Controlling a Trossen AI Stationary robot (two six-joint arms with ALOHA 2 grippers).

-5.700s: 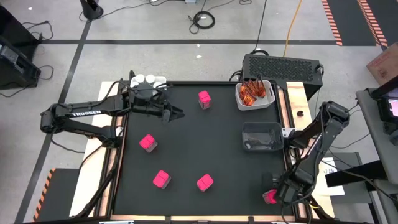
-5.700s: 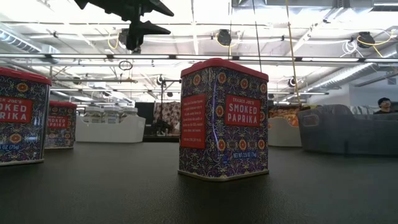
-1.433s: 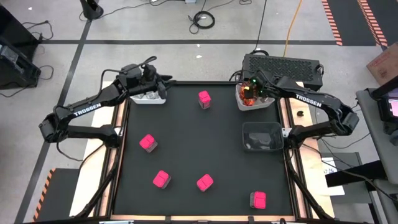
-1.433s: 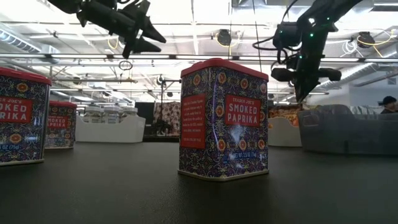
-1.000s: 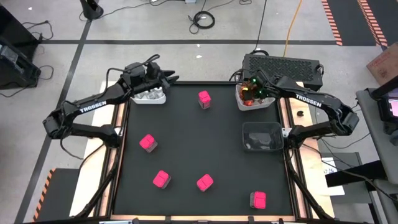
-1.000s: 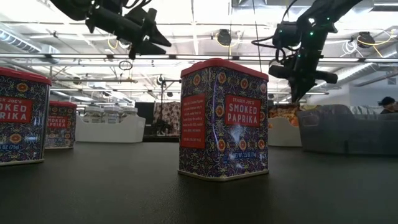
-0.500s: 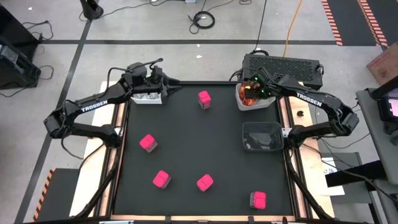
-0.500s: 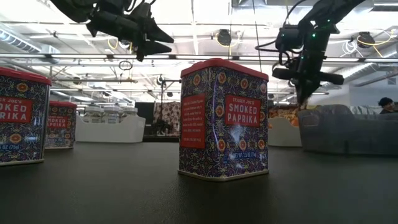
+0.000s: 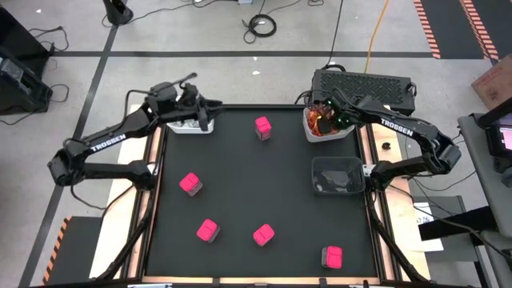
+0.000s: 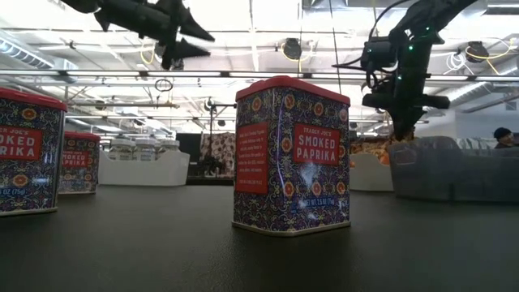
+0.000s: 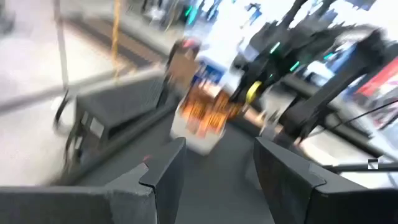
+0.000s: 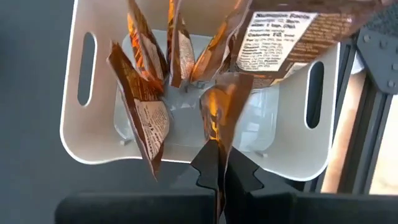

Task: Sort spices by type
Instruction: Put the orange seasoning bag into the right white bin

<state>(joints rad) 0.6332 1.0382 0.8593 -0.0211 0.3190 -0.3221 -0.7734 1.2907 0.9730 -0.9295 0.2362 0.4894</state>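
Note:
My right gripper (image 9: 323, 121) is above the white bin (image 9: 350, 130) at the far right. It is shut on a crinkly orange-brown sachet (image 12: 219, 118). Several more sachets (image 12: 144, 112) stand in that bin. My left gripper (image 9: 208, 114) is open and empty (image 11: 217, 168), high above the far left, beside the white bin of white-capped jars (image 9: 189, 122). Several pink boxes stand on the black mat: one far (image 9: 262, 126), the others toward the near side (image 9: 190, 183) (image 9: 263, 234). The nearest fills the low view (image 10: 292, 158). My right gripper pinches one end of the sachet (image 12: 217, 146) between its two shut fingers (image 12: 208, 171). The fingers point down from above. The sachet hangs below them over the white bin's inside; whether its lower end rests on the bin's floor, I cannot tell.
A dark bin (image 9: 336, 176) sits at the mat's right edge, nearer than the sachet bin. A black box (image 9: 364, 82) stands beyond the table's far right corner. A pink box (image 9: 332, 257) stands at the near right. A person (image 10: 504, 135) shows far off in the room.
My left gripper has risen and drawn back a little toward the table's left edge, still open. My right gripper has gone down a little toward the sachet bin, still shut on the sachet.

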